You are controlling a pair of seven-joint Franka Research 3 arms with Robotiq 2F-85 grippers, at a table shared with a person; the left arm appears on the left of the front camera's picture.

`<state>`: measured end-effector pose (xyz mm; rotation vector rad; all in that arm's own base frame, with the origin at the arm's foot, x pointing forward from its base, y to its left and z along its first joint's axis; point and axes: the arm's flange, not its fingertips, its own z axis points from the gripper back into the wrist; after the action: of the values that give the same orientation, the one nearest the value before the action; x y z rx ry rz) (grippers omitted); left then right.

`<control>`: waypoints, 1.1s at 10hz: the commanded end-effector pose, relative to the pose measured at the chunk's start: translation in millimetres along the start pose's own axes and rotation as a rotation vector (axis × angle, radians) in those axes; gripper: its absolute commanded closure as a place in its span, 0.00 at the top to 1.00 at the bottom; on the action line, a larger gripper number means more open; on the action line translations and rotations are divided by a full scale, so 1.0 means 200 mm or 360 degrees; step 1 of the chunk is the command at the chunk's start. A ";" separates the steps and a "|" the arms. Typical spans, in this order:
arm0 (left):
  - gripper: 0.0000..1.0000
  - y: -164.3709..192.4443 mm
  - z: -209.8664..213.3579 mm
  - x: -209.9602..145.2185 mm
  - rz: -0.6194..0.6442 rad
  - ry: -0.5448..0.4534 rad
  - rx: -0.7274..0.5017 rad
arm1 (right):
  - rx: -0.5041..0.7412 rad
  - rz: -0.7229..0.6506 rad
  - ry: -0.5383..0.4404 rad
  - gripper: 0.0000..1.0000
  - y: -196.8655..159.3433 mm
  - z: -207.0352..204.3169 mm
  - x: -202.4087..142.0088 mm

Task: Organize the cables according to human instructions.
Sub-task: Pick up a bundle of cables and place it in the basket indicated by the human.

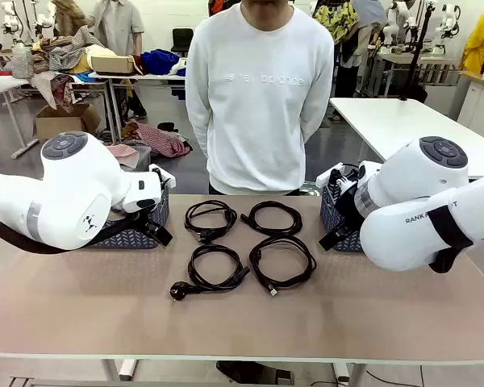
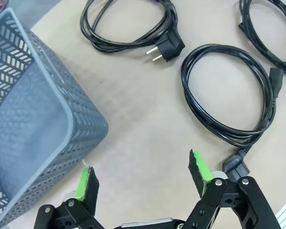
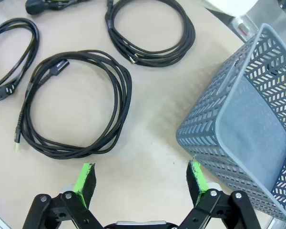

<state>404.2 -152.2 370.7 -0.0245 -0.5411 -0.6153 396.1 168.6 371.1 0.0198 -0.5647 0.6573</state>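
Here, left gripper (image 2: 142,167): jaws spread, empty, above the table (image 1: 242,322).
right gripper (image 3: 141,167): released, empty, above the table.
left basket (image 2: 62,109): grey, table's left.
right basket (image 3: 219,119): grey, table's right.
cables (image 1: 208,235): four black coils, two by two, mid-table.
person (image 1: 258,97): table's far edge.

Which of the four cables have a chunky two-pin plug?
The front-left cable, nearest the robot's edge on its left: its plug pokes out sideways. The back-left cable has one too; the others end in slimmer connectors.
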 end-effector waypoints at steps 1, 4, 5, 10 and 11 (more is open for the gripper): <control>1.00 0.00 0.00 0.00 0.0000 -0.0001 0.0000 | 0.0000 0.0000 0.0000 1.00 0.00 0.00 0.00; 1.00 0.00 0.00 0.00 0.0000 -0.0001 0.0000 | 0.0000 0.0000 0.0000 1.00 0.00 0.00 0.00; 1.00 0.00 0.00 0.00 0.0000 -0.0001 0.0000 | 0.0000 0.0000 0.0000 1.00 0.00 0.00 0.00; 1.00 0.00 0.00 0.00 0.0000 -0.0001 0.0000 | 0.0000 0.0000 0.0000 1.00 0.00 0.00 0.00; 1.00 0.00 0.00 0.00 -0.0001 0.0000 -0.0001 | 0.0000 0.0000 0.0000 1.00 0.00 0.00 0.00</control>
<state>403.9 -153.0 370.7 -0.0247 -0.5412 -0.6168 396.0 169.0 371.0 0.0182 -0.5646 0.6604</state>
